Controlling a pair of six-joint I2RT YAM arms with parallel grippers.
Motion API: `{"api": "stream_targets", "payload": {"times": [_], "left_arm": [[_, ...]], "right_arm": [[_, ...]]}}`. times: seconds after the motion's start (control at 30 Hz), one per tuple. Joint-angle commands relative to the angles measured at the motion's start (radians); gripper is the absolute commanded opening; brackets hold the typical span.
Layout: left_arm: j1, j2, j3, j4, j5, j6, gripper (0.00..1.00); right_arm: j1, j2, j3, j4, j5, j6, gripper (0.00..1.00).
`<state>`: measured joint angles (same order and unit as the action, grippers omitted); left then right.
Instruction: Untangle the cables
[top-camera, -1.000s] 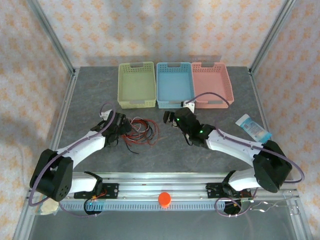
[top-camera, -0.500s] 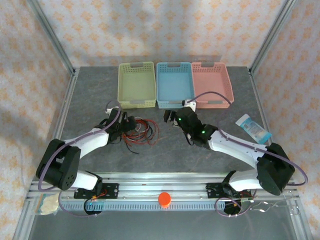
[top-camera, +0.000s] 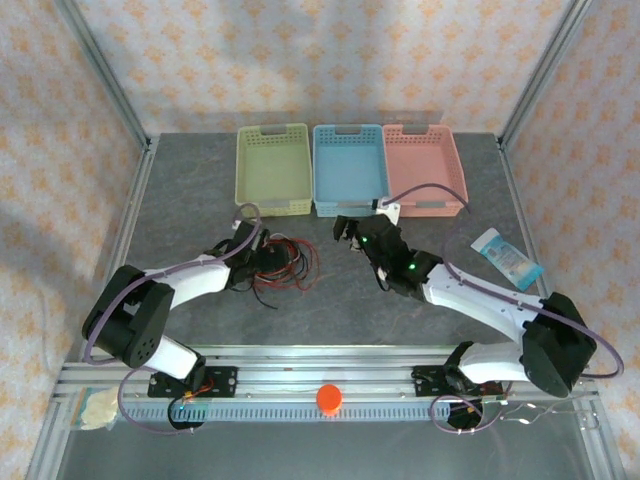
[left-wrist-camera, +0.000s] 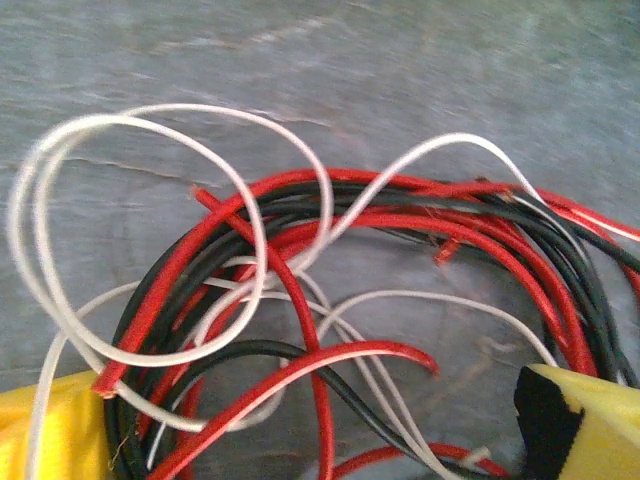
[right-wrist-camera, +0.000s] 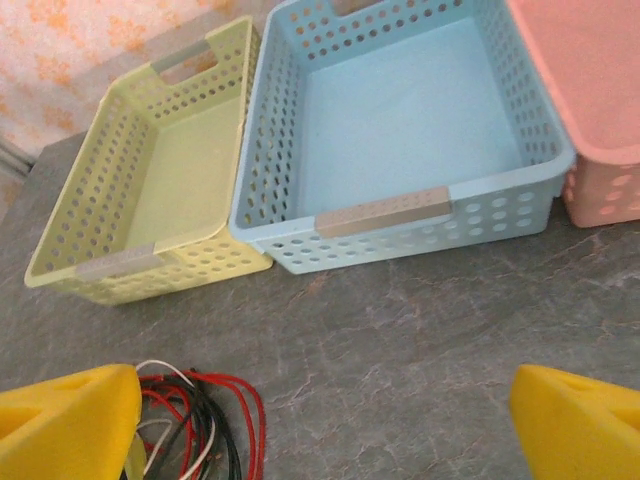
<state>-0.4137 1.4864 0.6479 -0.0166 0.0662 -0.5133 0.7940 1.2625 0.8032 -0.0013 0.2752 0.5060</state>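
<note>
The cables are a tangle of red, black and white wires lying on the grey table in front of the green basket. My left gripper is at the tangle's left side. In the left wrist view the cables spread between the yellow fingertips, and the left gripper is open over them, gripping nothing. My right gripper hovers to the right of the tangle. It is open over bare table, with the cables by its left fingertip.
Three baskets stand in a row at the back: green, blue and pink. From the right wrist they are just ahead: green, blue, pink. A blue-white packet lies at the right. A red knob sits on the front rail.
My left arm has reached further right, bringing its gripper onto the left side of the tangle. The right gripper has shifted slightly. Both stay open.
</note>
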Motion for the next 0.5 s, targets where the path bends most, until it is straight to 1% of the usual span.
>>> {"api": "stream_targets", "payload": {"times": [0.0,0.2,0.23,0.3,0.37,0.47], "left_arm": [[-0.03,0.021,0.036,0.067,0.078,0.018,0.99],[-0.104,0.07,0.069,0.159,0.152,-0.054,0.99],[-0.12,0.084,0.08,0.173,0.164,-0.066,0.99],[-0.153,0.107,0.099,0.2,0.178,-0.067,0.99],[-0.192,0.137,0.128,0.223,0.197,-0.097,1.0],[-0.239,0.185,0.179,0.229,0.218,-0.099,0.99]], "right_arm": [[0.003,-0.046,-0.023,-0.025,0.114,0.037,0.95],[-0.023,-0.078,-0.053,-0.049,0.174,0.058,0.95],[-0.031,-0.103,-0.057,-0.054,0.179,0.062,0.95],[-0.049,-0.126,-0.073,-0.058,0.182,0.069,0.95],[-0.074,-0.155,-0.097,-0.056,0.175,0.074,0.95],[-0.108,-0.189,-0.124,-0.068,0.155,0.077,0.95]]}}
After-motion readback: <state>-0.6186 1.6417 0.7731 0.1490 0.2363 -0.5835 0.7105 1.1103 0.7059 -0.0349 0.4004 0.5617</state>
